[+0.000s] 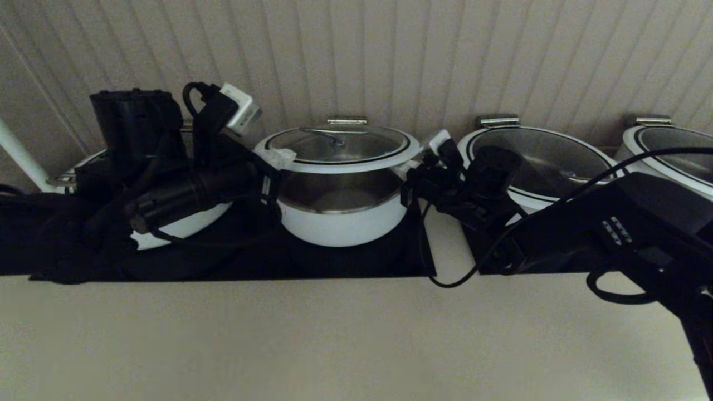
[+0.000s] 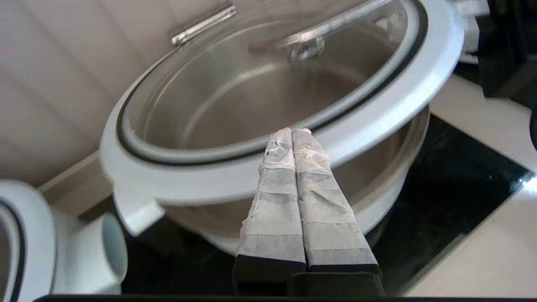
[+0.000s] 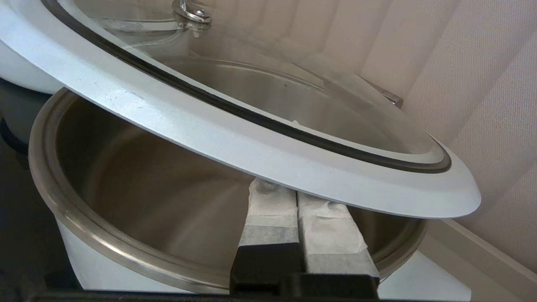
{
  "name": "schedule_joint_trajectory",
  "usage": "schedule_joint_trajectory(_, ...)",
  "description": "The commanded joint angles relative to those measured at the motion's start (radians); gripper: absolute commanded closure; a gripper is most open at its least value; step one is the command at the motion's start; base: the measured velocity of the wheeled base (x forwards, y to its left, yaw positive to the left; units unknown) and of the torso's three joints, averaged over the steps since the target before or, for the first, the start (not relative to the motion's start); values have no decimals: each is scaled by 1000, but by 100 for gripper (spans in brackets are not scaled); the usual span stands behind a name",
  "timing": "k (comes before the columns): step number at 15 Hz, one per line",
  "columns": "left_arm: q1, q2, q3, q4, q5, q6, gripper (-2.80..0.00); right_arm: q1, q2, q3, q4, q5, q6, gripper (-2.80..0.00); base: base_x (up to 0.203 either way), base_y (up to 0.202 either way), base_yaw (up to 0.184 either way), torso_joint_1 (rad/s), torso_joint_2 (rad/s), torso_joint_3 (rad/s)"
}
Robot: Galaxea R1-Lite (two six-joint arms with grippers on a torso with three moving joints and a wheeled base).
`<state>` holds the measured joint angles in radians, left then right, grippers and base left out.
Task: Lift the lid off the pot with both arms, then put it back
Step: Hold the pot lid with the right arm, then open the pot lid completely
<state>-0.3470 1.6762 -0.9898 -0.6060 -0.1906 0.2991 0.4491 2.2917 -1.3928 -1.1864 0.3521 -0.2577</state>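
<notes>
**Lid held above the pot by the right arm**

By the lid's white rim, at its 9 o'clock and 3 o'clock edges, sit the two grippers. The left gripper (image 2: pixel 291 132) has its taped fingers (image 2: pixel 272 201) pressed flat together, with nothing between them, and their tips show over the rim. The right gripper (image 3: pixel 295 191) is clenched the same way, its taped fingers (image 3: pixel 327 226) side by side and tucked beneath the rim on the opposite side. Neither pair pinches the lid; it rests on top of the right gripper's closed fingertips.

The lid (image 1: pixel 340 150) hangs clear of the pot (image 1: pixel 342 220), with a visible gap through which the steel inside wall shows. From the right wrist camera the lid looks tilted over the pot's steel lip. Its arched steel handle (image 1: pixel 328 133) sits at the centre of the glass.

The pot stands on a black cooktop (image 1: pixel 356 262), directly below the lid. The left arm (image 1: pixel 184 189) reaches in from 9 o'clock, crossing in front of another white pot (image 1: pixel 178 225). The right arm (image 1: pixel 557 223) reaches in from 3 o'clock, in front of a wider lidded pot (image 1: pixel 543 161); a further one (image 1: pixel 674 156) stands at the far edge. A pale ribbed wall (image 1: pixel 390 55) runs behind them and a beige counter (image 1: pixel 334 340) lies in front.
</notes>
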Motion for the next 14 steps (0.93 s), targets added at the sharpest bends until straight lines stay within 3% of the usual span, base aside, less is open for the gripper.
schedule_joint_trajectory(1,5,-57,56,-3,-1,2,0,0,-3,0,-7,2,-2,0,0,0,0,0,0,0)
schedule_joint_trajectory(10,2,-156,315,-16,-4,9,0,0,-8,0,-9,2,-2,0,0,0,0,0,0,0)
schedule_joint_trajectory(14,0,-96,340,-96,-3,4,0,0,-9,1,-9,2,-3,0,0,0,0,0,0,0)
